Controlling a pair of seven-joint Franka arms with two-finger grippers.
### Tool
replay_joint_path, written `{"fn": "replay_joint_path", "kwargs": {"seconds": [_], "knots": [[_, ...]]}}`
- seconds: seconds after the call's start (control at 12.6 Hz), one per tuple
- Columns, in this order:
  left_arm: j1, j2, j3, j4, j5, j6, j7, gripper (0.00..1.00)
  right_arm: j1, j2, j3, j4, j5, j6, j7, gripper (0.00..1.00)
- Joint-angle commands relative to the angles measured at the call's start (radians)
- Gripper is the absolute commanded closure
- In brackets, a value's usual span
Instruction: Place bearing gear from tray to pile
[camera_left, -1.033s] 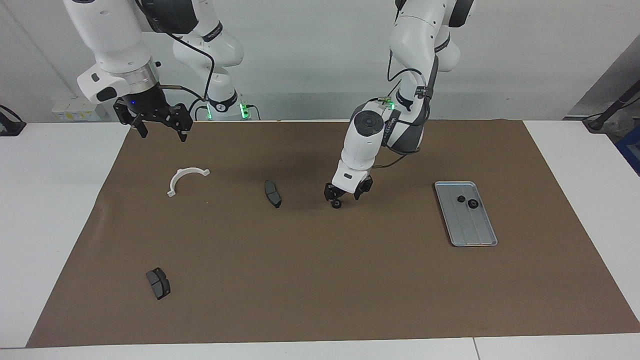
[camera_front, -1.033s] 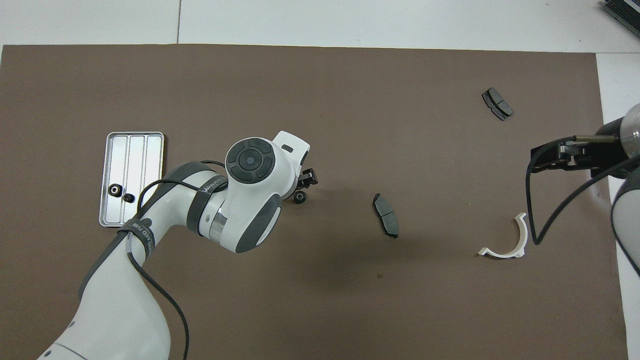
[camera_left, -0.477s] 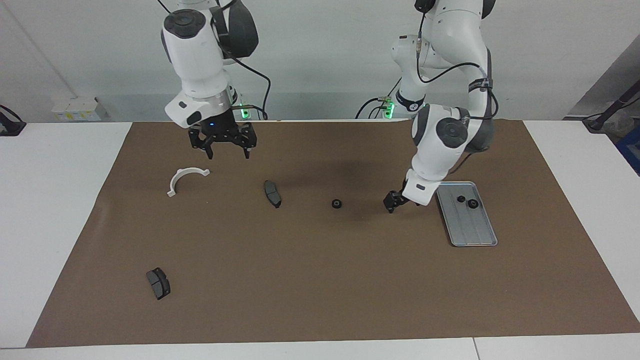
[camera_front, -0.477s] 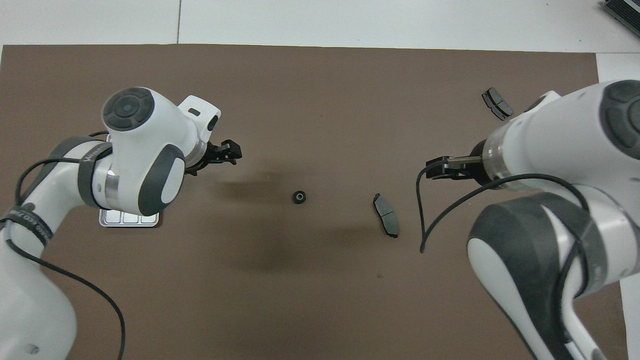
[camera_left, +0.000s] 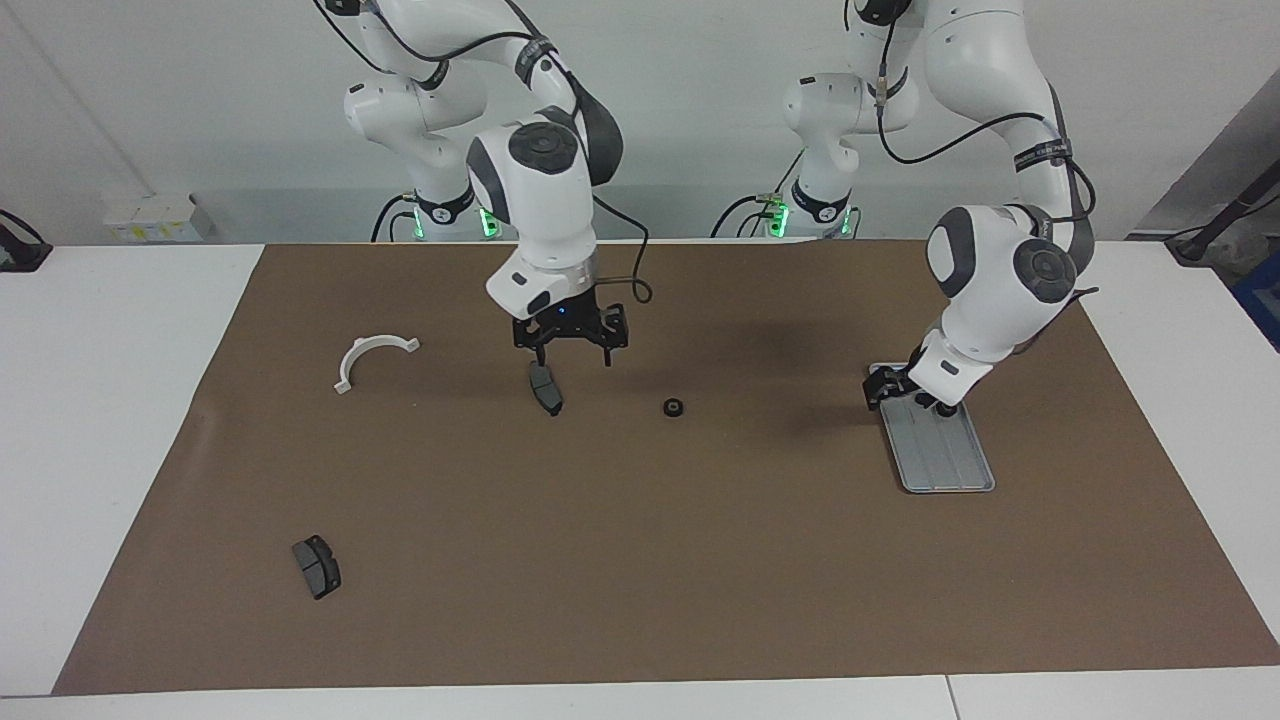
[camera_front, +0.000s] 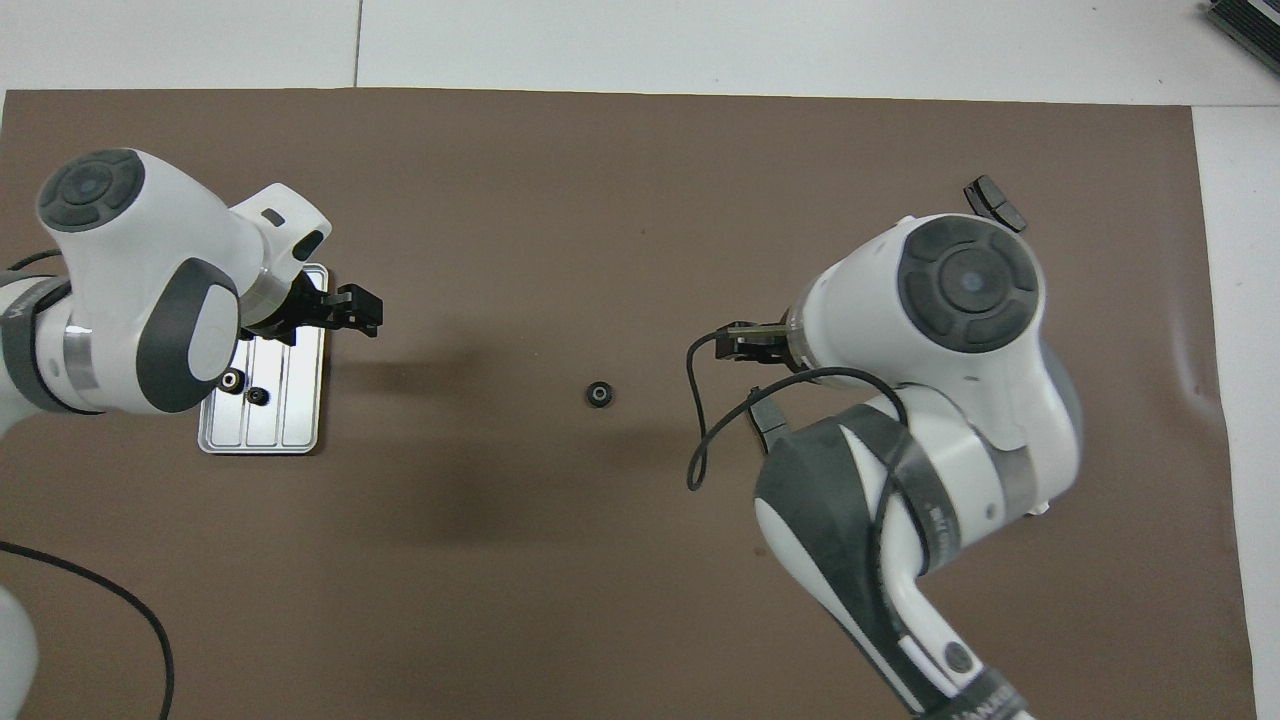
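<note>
The left gripper (camera_left: 893, 388) hangs low over the tray (camera_left: 950, 465), around its middle. I cannot tell if it is open or shut, and I see nothing in it. The tray sits toward the left arm's end of the brown mat (camera_left: 700, 580).

One loose gear (camera_left: 674, 407) lies on the mat between the tray and a dark brake pad (camera_left: 545, 388). The right gripper (camera_left: 570, 348) hangs high above the mat near that pad, wide open and empty.

I think the job now is to pick up another gear. To do it well, the left gripper should come straight down over one gear, not both. It should stay off the tray's rim, squeeze gently, and lift before it moves to the side.

The view from above shows the two tray gears (camera_front: 231, 379), close together. From across the table the left arm partly hides them. That view shows the white bracket (camera_left: 372, 355), which the right arm covers from above. It also shows how high each gripper is.
</note>
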Motion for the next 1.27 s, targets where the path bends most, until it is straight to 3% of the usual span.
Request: {"fn": "replay_joint_path", "kwargs": {"seconds": [0.0, 0.32, 0.56, 0.95, 1.19], "knots": [[0.06, -0.066, -0.009, -0.097, 0.001, 0.026, 0.02, 0.1, 0.044, 0.1, -0.004, 0.074, -0.048, 0.044, 0.102, 0.0], [0.066, -0.097, -0.001, -0.171, 0.009, 0.087, -0.142, 0.1, 0.127, 0.296, -0.004, 0.21, -0.14, 0.054, 0.236, 0.0], [0.051, -0.114, -0.001, -0.208, 0.078, 0.104, -0.396, 0.11, 0.137, 0.324, -0.003, 0.201, -0.137, 0.147, 0.242, 0.0], [0.047, -0.121, -0.001, -0.277, 0.08, 0.224, -0.575, 0.17, 0.169, 0.329, -0.001, 0.16, -0.131, 0.135, 0.237, 0.02], [0.048, -0.126, -0.001, -0.314, 0.08, 0.282, -0.618, 0.23, 0.171, 0.326, -0.001, 0.149, -0.13, 0.138, 0.237, 0.16]]}}
